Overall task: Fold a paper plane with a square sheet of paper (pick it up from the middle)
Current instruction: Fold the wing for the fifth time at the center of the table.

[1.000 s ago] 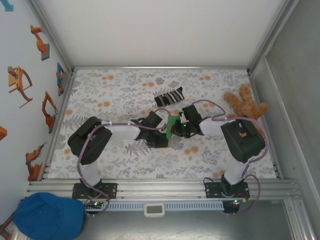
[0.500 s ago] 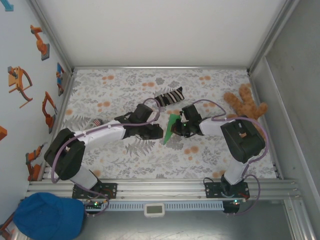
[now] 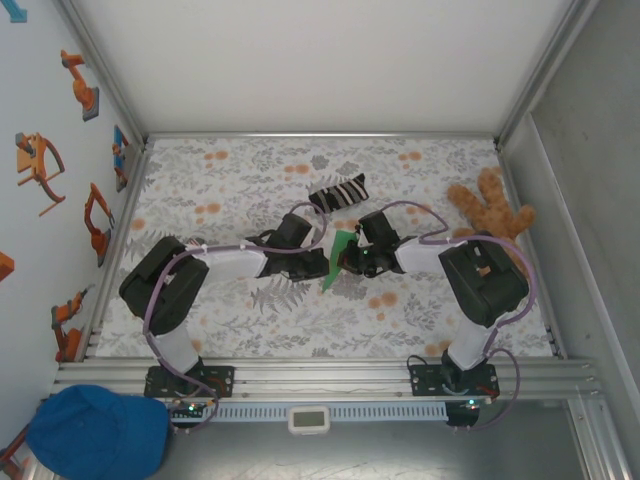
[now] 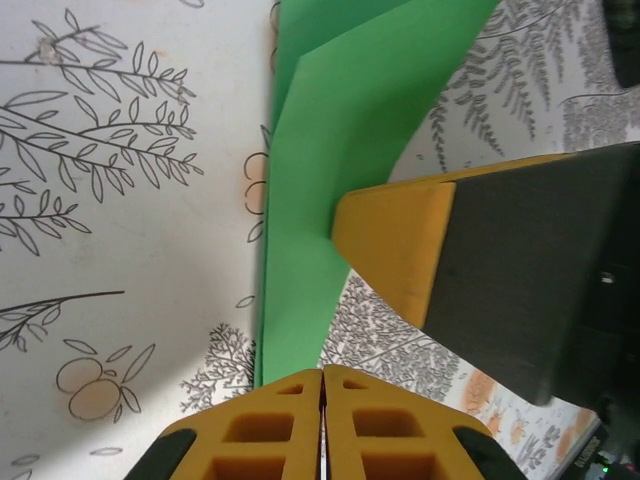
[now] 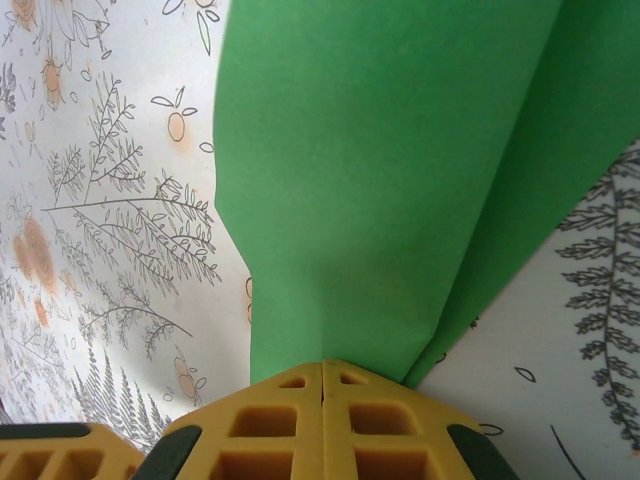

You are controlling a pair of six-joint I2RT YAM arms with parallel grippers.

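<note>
Green paper plane (image 5: pixel 380 150) clamped tight in my right gripper (image 5: pixel 322 365).
My left gripper (image 4: pixel 322 372), jaws clenched, has swung back to the plane's lower tip, elbow folded, forearm reaching right.

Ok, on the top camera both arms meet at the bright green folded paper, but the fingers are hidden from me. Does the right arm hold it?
Observer: Yes. In the right wrist view the yellow right fingers are shut on the bright green folded paper, which spreads out from their tips.
Operator: And the left fingers, are they open?
Observer: No. In the left wrist view the left fingers are shut and the paper's narrow end reaches their tips; whether they pinch it, I cannot tell.
Operator: Do the two pairs touch?
Observer: No. One right finger meets the paper farther up, clear of the left fingers.
</note>
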